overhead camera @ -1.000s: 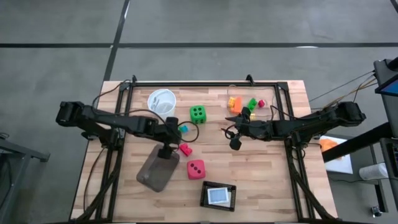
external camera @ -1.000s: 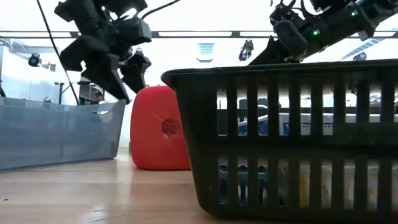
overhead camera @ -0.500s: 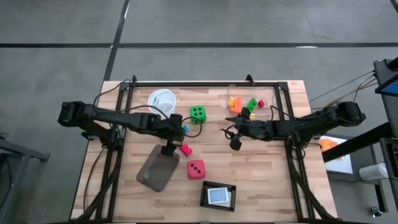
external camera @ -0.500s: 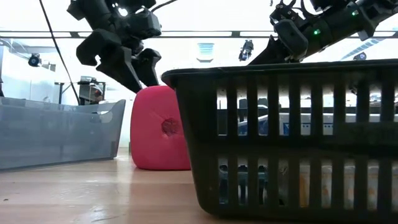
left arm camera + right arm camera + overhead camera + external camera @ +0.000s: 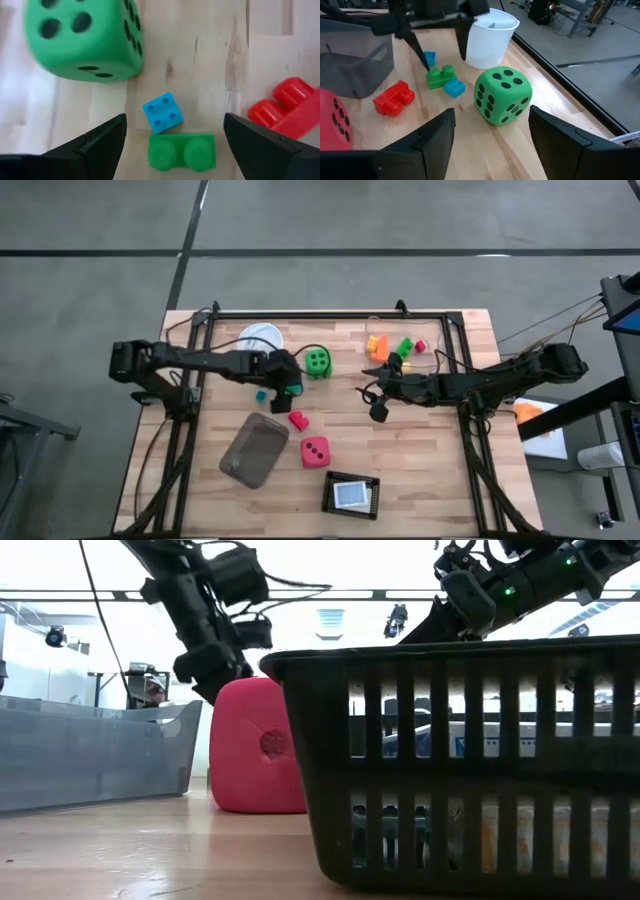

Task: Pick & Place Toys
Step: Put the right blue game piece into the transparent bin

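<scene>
— What changed?
— The left gripper (image 5: 284, 383), fingers spread and holding nothing, has moved from above the grey tray (image 5: 254, 450) to just beside the green die (image 5: 318, 362). A green brick (image 5: 182, 151) and blue brick (image 5: 162, 112) lie between its fingers.
— And the room around it?
— The red brick (image 5: 297, 420) is near and the white cup (image 5: 259, 337) close behind. The right gripper (image 5: 380, 397) waits, fingers apart and empty, well apart from the die.

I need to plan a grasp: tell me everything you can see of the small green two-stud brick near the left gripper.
The small green plastic brick is a rounded oblong with two round studs on top, lying flat on the wooden table, studs up. A smaller blue four-stud brick sits right against one long side, apparently touching. The big green dice cube and red brick lie apart from it. The left gripper hovers above with fingers open, straddling it without contact.
</scene>
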You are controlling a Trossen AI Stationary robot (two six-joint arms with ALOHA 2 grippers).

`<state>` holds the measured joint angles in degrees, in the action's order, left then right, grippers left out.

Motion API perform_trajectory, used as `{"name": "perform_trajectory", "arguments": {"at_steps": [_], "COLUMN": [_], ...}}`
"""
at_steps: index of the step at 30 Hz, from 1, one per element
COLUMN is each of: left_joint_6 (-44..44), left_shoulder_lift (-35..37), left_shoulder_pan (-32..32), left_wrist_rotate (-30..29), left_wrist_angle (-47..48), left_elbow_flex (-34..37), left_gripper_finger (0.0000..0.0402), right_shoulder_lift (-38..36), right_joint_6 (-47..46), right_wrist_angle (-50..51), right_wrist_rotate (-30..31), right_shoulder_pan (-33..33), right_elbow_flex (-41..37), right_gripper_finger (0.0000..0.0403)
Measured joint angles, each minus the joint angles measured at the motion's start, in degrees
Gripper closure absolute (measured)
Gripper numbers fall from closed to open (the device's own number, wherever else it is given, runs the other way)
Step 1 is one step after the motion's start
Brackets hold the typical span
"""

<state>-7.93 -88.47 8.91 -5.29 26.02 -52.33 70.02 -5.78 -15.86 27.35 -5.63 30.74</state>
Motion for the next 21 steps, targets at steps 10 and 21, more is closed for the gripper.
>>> {"name": "perform_trajectory", "arguments": {"at_steps": [10,21], "left_joint_6": [2.9,5.9], "left_shoulder_lift": [-12.4,-17.9], "left_shoulder_pan": [0.7,1.5], "left_wrist_rotate": [0.4,-1.1], "left_wrist_angle": [2.7,5.6], "left_elbow_flex": [-7.4,-10.7], "left_gripper_finger": [0.0068,0.0067], "right_shoulder_lift": [0.0,0.0], "right_joint_6": [0.0,0.0], "right_wrist_angle": [0.0,0.1], "right_wrist_rotate": [0.0,0.0], "right_shoulder_pan": [0.0,0.0], "right_elbow_flex": [0.0,0.0], "right_gripper_finger": [0.0158,0.0158]}}
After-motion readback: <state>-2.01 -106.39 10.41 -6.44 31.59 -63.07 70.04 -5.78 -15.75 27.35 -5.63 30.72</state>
